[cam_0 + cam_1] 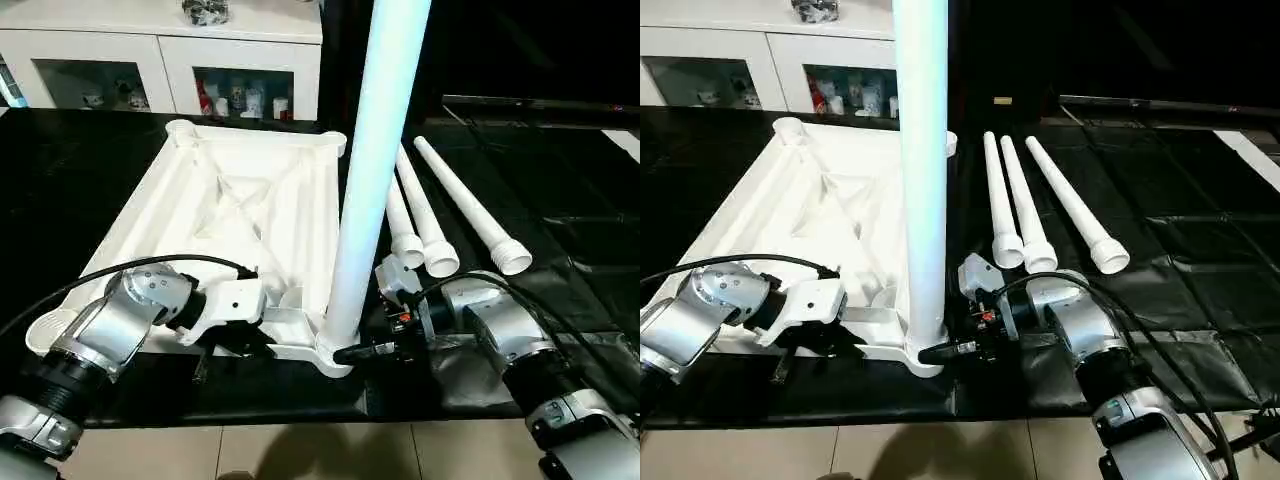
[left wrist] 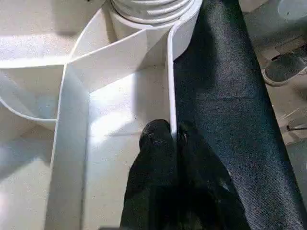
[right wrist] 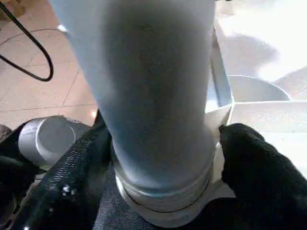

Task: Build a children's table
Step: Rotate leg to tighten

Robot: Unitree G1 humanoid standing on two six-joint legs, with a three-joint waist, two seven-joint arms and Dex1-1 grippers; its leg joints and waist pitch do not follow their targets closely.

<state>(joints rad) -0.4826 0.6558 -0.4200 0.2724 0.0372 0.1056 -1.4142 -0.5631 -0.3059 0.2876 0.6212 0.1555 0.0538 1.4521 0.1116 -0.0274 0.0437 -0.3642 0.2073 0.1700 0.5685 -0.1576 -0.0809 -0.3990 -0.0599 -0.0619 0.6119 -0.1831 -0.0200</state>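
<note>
On the black-covered worktop [image 1: 60, 170], upturned and ribbed side up, the white table top [image 1: 250, 200]. At its near edge, left end effector [image 2: 173, 140] pressed together on the thin rim wall, pinning the slab down. Just right of that, one leg [image 1: 375, 150] standing upright in the near right corner socket [image 1: 335, 355], threaded collar not yet fully sunk, judging from the wrist view. Around the leg's base, right end effector [image 3: 163, 158] with black fingers [image 3: 254, 163] spread to either side of the tube, hugging it.

For a clean seating: keep the leg plumb, grip low near the collar, twist or press straight down, hold the rim clamped against the turn.

Further right, three spare legs [image 1: 440, 215] lying side by side, well apart from the socket. Behind, a white cabinet [image 1: 160, 50] with glass doors. In the way: little beyond the black cables [image 1: 480, 290] looping over both silver forearms, liable to snag on rotation.
</note>
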